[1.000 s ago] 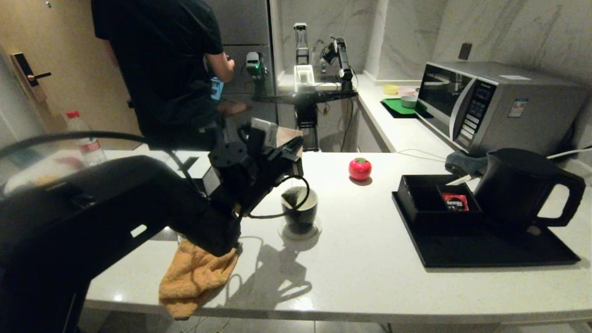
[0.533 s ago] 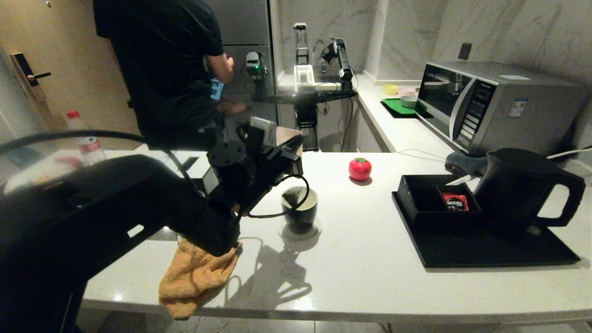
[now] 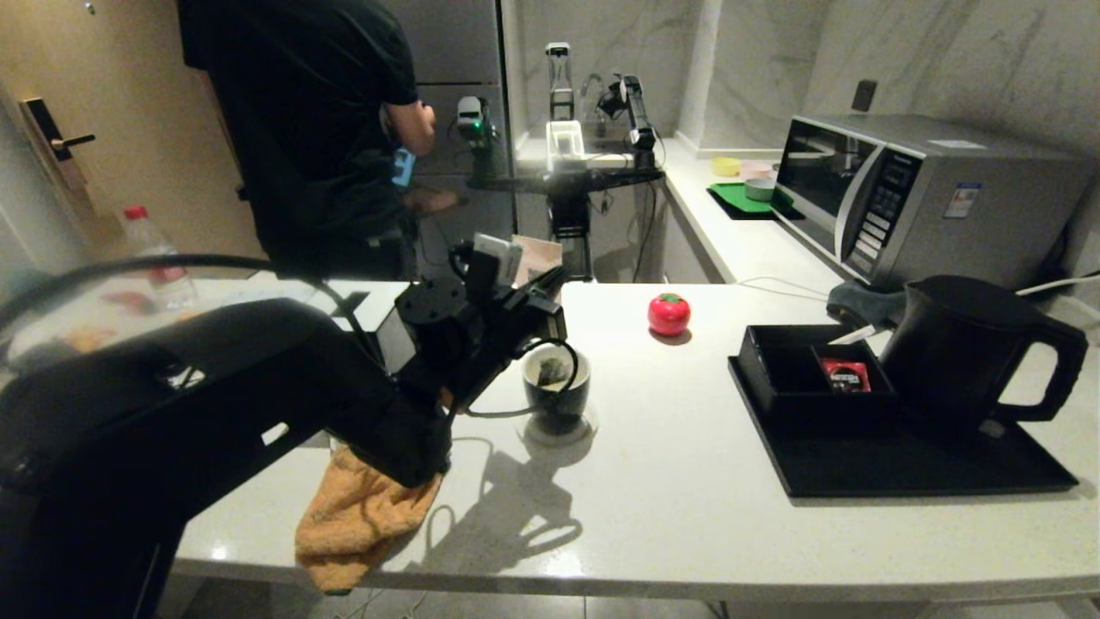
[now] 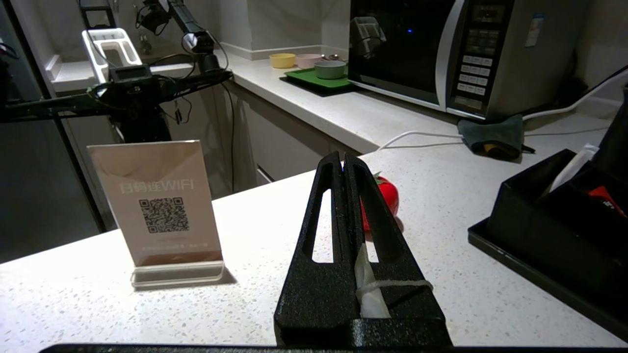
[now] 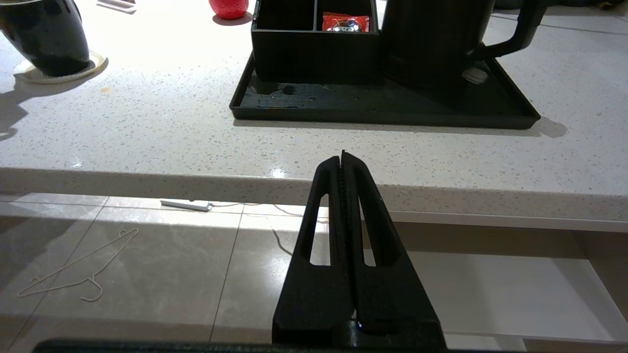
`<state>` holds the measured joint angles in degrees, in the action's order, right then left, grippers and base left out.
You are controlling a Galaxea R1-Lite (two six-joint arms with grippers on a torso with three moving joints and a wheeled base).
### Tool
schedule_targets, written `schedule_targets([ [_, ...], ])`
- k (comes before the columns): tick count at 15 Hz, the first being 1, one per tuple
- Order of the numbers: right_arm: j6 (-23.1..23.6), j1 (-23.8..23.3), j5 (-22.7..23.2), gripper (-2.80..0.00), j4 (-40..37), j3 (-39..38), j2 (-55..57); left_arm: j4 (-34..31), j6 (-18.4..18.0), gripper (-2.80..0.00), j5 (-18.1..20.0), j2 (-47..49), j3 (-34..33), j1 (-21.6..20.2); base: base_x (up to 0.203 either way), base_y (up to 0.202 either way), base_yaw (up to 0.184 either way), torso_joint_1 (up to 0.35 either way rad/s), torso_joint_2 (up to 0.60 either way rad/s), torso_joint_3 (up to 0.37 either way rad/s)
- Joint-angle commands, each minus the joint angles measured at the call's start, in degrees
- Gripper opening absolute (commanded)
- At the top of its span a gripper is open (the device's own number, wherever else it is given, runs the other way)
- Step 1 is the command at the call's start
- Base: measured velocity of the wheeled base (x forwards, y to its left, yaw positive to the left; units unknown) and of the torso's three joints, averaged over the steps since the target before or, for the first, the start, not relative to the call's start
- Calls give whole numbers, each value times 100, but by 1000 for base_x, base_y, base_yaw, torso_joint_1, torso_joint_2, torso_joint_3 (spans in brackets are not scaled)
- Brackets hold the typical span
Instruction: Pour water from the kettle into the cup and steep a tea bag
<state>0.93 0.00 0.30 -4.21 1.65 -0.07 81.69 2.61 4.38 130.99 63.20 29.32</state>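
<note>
The black cup (image 3: 557, 391) with its white inside stands on a coaster mid-counter, and a tea bag (image 3: 550, 370) hangs inside it. Just above and left of the cup, my left gripper (image 3: 550, 288) is shut on the tea bag's white paper tag (image 4: 370, 294), with the string (image 4: 397, 283) looped over one finger. The matte black kettle (image 3: 967, 348) stands upright on the black tray (image 3: 902, 468) at the right. I cannot make out water in the cup. My right gripper (image 5: 342, 157) is shut and empty, low before the counter's front edge.
A black compartment box (image 3: 808, 370) with a red sachet (image 3: 845, 375) sits on the tray beside the kettle. A red tomato-shaped thing (image 3: 669, 314) lies behind the cup and an orange cloth (image 3: 361, 516) at the front left. Behind are a WiFi sign (image 4: 159, 211), a microwave (image 3: 911, 198) and a person (image 3: 309, 129).
My left gripper has shifted a little to the right and down over the cup, and the tea bag now hangs nearer the cup's middle. The person stands in about the same place.
</note>
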Motion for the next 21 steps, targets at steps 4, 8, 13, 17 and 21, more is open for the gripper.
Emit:
schedule_targets([
  [4,4,0,5,-280,-1,2,7,18,3,-280,-7,-178,9,-159,0,0,0,0,0,0],
  [8,4,0,5,-280,-1,2,7,-36,3,-280,-73,-530,33,-440,0,0,0,0,0,0],
  [13,4,0,5,-280,-1,2,7,-532,11,-280,-77,-1127,74,-1063,0,0,0,0,0,0],
  [17,4,0,5,-280,-1,2,7,-904,12,-280,-69,-1360,482,-1647,0,0,0,0,0,0],
  [21,4,0,5,-280,-1,2,7,-1277,12,-280,-52,-1357,943,-2188,0,0,0,0,0,0],
])
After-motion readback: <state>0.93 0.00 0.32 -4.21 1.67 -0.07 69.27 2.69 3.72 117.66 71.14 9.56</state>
